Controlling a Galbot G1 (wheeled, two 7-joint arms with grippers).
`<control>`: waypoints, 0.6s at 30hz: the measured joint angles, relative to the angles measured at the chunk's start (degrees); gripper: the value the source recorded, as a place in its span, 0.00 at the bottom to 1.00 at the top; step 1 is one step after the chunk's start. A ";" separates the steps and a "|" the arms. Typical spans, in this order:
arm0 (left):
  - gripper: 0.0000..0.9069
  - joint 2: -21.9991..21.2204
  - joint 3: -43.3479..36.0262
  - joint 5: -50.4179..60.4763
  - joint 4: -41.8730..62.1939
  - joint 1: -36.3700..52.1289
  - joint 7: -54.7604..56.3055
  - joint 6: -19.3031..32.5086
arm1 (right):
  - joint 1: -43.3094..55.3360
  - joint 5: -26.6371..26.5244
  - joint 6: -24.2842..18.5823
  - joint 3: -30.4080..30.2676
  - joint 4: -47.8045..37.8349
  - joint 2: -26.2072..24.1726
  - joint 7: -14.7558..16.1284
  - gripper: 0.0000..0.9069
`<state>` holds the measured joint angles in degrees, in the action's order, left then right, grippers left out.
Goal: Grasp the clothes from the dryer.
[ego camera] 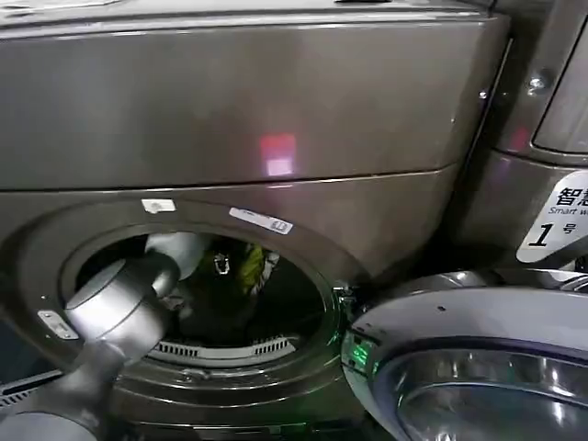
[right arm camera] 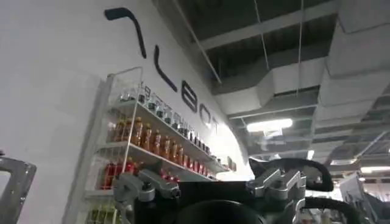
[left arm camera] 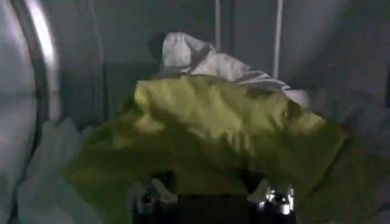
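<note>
Currently my left arm reaches through the round port of the dryer (ego camera: 276,101), its grey wrist crossing the port's lower-left rim. My left gripper (left arm camera: 212,196) is inside the drum with its jaws spread wide, fingertips (left arm camera: 150,196) just short of the clothes (left arm camera: 225,122). Nothing lies between the fingertips; the near hem of the yellow-green fabric hangs just beyond them. The clothes sit heaped toward the back of the drum, white-grey cloth on top behind the yellow-green fold. Open drum wall shows on either side of the heap. From the head view, the clothes (ego camera: 250,265) appear in the upper middle of the port, with dark open space below and to the right. The open door (ego camera: 478,367) stands at lower right, beside the port rim. My right gripper (right arm camera: 210,185) is raised, parked toward a shelf of bottles (right arm camera: 146,146), its jaws apart and holding nothing.
</note>
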<state>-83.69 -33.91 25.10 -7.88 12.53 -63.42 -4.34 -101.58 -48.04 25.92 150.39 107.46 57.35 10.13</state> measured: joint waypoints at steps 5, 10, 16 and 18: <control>0.00 -0.12 0.12 -0.13 -0.01 0.15 -0.17 0.35 | 0.14 0.06 -0.05 -0.06 -0.09 0.06 0.00 1.00; 0.00 -0.07 1.37 -1.33 -0.78 -0.42 1.02 -0.01 | 0.25 0.11 -0.08 -0.25 -0.02 0.25 -0.03 1.00; 0.00 0.84 3.21 -3.17 -2.61 -1.51 3.19 -0.89 | 0.34 0.13 -0.10 -0.57 0.19 0.34 -0.07 1.00; 0.00 1.23 3.95 -3.88 -3.46 -1.80 4.45 -1.27 | 0.34 0.13 -0.10 -0.61 0.26 0.32 -0.07 1.00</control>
<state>-82.45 -29.96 21.22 -11.33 10.73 -58.97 -5.61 -101.24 -47.92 25.82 149.78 107.72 57.67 10.05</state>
